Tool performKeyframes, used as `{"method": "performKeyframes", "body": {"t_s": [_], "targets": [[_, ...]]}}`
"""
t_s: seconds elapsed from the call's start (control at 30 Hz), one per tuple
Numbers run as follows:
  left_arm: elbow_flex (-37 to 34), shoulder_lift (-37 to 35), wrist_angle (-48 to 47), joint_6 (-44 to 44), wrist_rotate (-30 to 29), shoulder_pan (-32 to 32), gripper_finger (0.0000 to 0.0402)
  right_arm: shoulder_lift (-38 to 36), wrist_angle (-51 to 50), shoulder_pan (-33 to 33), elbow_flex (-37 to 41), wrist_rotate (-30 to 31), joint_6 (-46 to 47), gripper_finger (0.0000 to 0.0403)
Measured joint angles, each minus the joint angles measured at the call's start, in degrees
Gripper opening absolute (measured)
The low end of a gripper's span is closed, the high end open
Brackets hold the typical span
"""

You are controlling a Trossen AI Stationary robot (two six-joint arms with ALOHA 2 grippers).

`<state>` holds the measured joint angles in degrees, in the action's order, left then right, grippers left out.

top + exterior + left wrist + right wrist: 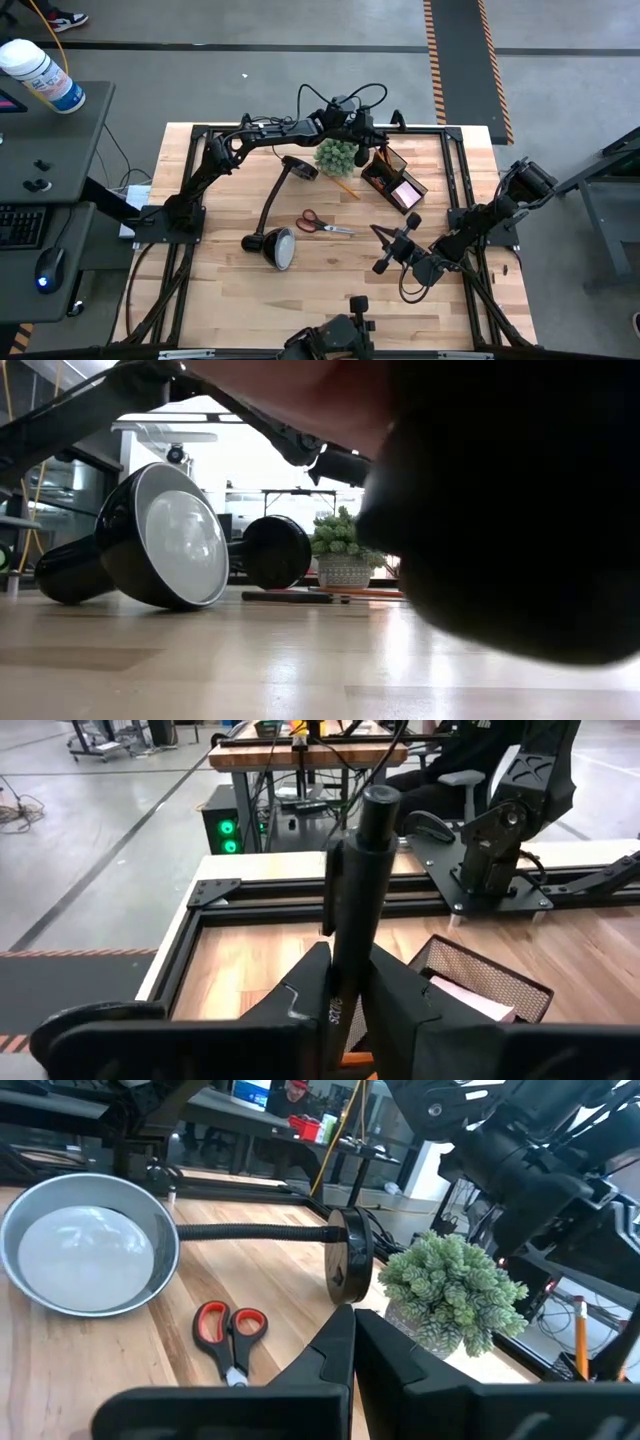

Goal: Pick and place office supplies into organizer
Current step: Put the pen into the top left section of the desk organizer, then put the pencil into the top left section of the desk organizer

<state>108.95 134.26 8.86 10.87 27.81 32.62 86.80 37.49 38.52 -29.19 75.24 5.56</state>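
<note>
Organizer: dark mesh box at the far right part of the worktop, just beside the plant. A pink sticky-note pad already sits in it.

Dark pen: upright, above the worktop, over the pencil compartment at the organizer's far end, judging from the left wrist view.

Red-handled scissors lie flat mid-worktop, well apart from the organizer. An orange pencil lies between plant and organizer. Lamp lies tipped over on the worktop, head near the scissors.

Step in hand (judgement): placing the pen.

Risks:
- A release off to one side would drop the pen outside the mesh wall. It could then land on the worktop and roll toward the frame edge.
- The pen is long and held low on its barrel. If the tip catches the rim on descent, it could tilt in the grip or tip the organizer.
- The plant stands close, so a sideways correction by the arm could knock it.

Left gripper: reached over the far side near the plant, fingers nearly together and pressed on both sides of the pen. Whether the hold is loosening cannot be told.

Right gripper: fingers together, holding nothing, waiting low at the right of the worktop, facing the scissors.
</note>
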Motion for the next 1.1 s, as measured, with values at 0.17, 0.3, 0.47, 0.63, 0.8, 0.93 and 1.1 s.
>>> {"method": "performKeyframes", "body": {"t_s": [0.17, 0.3, 0.47, 0.63, 0.8, 0.93, 1.1], "targets": [[0.0, 0.0, 0.2, 0.0, 0.0, 0.0, 0.0080, 0.0, 0.0, 0.0, 0.0, -0.3, 0.0, 0.0003], [0.0, 0.0, 0.2, -0.2, 0.0, 0.0, 0.0110, 0.0, 0.0, 0.0, 0.0, -0.3, 0.0, 0.0002], [0.0, 0.0, 0.2, -0.2, 0.0, 0.0, 0.0131, 0.0, 0.0, 0.0, 0.0, -0.3, 0.0, 0.0003], [-0.1, -0.5, -0.5, -0.5, 0.0, 0.0, 0.0135, 0.0, 0.0, 0.0, 0.0, -0.3, 0.0, 0.0001], [-0.1, -3.8, -4.3, 0.1, -0.7, 0.0, 0.0135, 0.0, 0.0, 0.0, 0.0, -0.3, 0.0, 0.0004], [-0.1, -8.2, -13.2, 6.6, -3.2, 0.3, 0.0136, 0.0, -0.6, 0.0, 0.0, -0.3, 0.0, 0.0001], [0.0, -15.0, -25.9, 12.9, -1.6, 1.2, 0.0136, 0.0, -1.4, 0.0, 0.0, -0.6, 0.8, 0.0004]]}}
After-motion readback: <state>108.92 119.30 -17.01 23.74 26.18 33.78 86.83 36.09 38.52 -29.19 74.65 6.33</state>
